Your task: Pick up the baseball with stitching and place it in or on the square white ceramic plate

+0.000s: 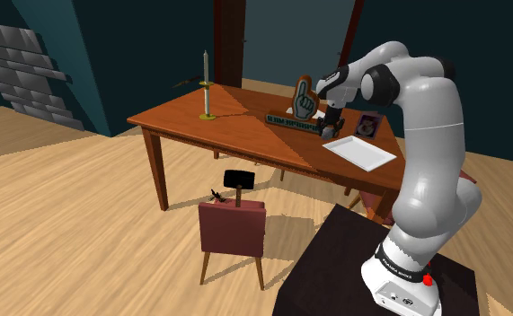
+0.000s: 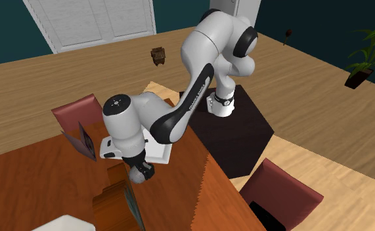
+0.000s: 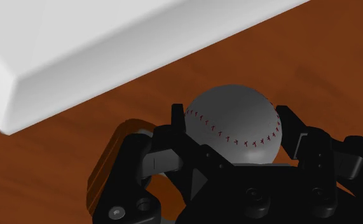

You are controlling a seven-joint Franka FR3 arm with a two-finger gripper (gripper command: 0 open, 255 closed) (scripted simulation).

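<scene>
While poised low over the reddish-brown wooden desk (image 1: pixel 236 121), clasps in the all-black two-finger hand (image 3: pixel 232 121) the grey round baseball with red stitching (image 3: pixel 234 108), pinched snugly from both sides, close beside an edge of the square white plate (image 3: pixel 110 51) yet not on it.

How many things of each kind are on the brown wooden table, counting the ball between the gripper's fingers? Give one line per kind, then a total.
White candle in a brass holder: 1
Dark pointing-hand figure on a lettered base: 1
Small framed picture: 1
Square white plate: 2
Grey baseball with red stitching: 1
Total: 6
</scene>
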